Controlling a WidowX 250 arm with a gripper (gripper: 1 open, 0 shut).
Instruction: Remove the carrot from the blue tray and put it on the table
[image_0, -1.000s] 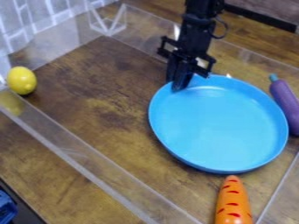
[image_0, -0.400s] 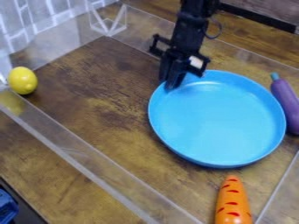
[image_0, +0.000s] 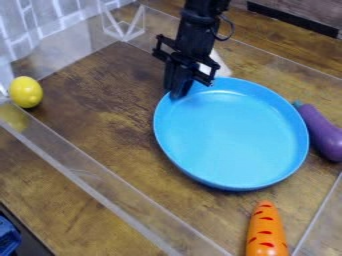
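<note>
The black jaws point down, closed tight on the thin raised rim of the blue tray (image_0: 234, 140) — a smooth, round, glossy plastic dish spreading below and to the right of them. The carrot (image_0: 265, 230) — tapered, orange, ridged — lies well below-right of the jaws on the dark wood-grain counter (image_0: 94, 130), outside the tray.

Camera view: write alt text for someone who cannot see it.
A robot tool grips the far rim of an empty blue tray on a wooden table. A carrot lies on the table in front of the tray, a purple eggplant beside its right edge and a yellow lemon at far left.
</note>
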